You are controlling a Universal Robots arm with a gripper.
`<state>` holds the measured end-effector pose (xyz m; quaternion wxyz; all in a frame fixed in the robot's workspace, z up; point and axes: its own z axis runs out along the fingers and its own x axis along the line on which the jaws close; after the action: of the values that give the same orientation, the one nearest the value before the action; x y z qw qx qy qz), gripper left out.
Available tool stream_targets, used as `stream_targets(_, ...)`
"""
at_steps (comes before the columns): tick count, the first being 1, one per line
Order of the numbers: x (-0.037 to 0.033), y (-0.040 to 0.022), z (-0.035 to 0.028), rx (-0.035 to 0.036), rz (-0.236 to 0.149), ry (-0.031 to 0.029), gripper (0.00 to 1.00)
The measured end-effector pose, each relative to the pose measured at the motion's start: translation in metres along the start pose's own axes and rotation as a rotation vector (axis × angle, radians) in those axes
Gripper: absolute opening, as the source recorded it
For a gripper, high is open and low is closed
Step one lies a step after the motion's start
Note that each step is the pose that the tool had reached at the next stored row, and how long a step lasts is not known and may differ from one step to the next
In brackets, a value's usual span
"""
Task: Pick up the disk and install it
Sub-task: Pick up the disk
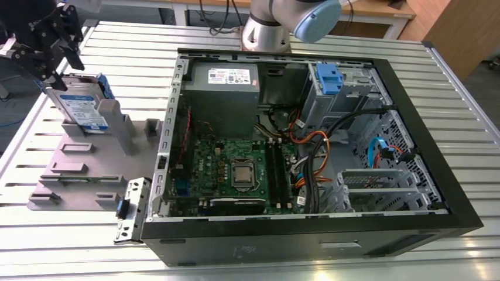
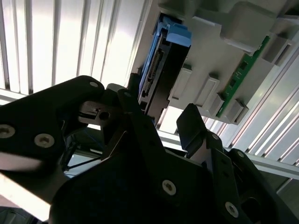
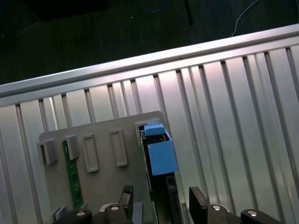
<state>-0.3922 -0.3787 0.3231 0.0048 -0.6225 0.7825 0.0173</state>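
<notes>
The disk stands on edge in a slot of the grey holder, at the exterior view's left, outside the computer case. Its blue-and-white label and blue side rail face the camera. My gripper hangs just above the disk's top end and is open. In both wrist views the two black fingers stand on either side of the disk's end, with gaps showing between pads and disk.
The open computer case lies on the slatted metal table, with the motherboard, cables, a blue latch and a grey cage inside. A green circuit strip sits in the holder. A loose metal bracket lies by the case.
</notes>
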Motion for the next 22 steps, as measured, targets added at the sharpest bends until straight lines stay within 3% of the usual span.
stream_targets(6, 0.0004, 0.0008, 0.0060, 0.0064, -0.018, -0.0013, 0.59)
stream_targets(22, 0.0007, 0.0012, 0.0112, 0.0066, -0.044, -0.0009, 0.59)
